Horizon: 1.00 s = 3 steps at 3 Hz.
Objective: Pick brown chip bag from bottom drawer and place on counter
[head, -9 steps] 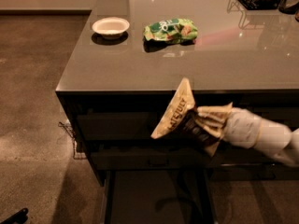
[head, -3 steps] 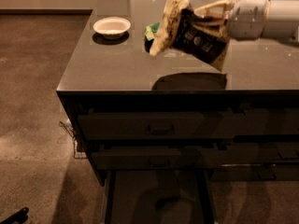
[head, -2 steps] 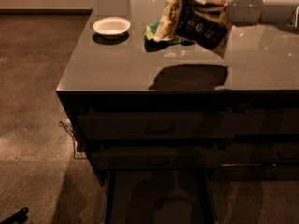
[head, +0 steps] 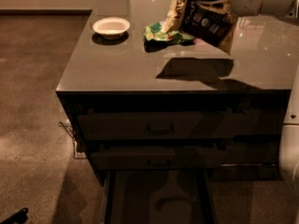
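Observation:
My gripper [head: 219, 1] is at the top right of the camera view, above the counter [head: 126, 66]. It is opening on the brown chip bag [head: 198, 15], a crinkled dark brown and cream bag that hangs in the air over the counter's back part. The bag's shadow falls on the counter below it. The bottom drawer [head: 159, 197] stands pulled open at floor level, with a bare dark floor. My white arm reaches in from the right.
A green chip bag [head: 161, 33] lies on the counter just behind the brown bag. A white bowl [head: 111, 27] stands at the counter's back left. Two shut handled drawers [head: 160, 128] sit above the open one.
The gripper has lifted the brown chip bag from in front of the drawers to above the counter, then carried it further back and up.

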{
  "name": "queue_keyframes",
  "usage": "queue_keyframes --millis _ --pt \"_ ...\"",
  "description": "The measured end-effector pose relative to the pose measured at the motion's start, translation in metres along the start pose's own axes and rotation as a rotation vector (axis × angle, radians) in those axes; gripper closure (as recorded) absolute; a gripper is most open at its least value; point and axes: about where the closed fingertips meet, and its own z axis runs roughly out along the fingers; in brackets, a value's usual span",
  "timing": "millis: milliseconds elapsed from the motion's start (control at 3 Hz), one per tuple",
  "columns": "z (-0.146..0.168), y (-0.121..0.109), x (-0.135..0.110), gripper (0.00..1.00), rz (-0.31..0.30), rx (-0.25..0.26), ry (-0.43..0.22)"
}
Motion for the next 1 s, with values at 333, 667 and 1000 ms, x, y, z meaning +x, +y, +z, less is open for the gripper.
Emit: queue_keyframes --millis 333,667,1000 --pt "0.003 0.007 0.015 0.11 0.039 -0.012 0.01" --pt "0.0 0.009 0.02 0.0 0.057 -0.021 0.016" --pt "-0.021 -0.006 0.019 0.0 0.038 0.009 0.044"
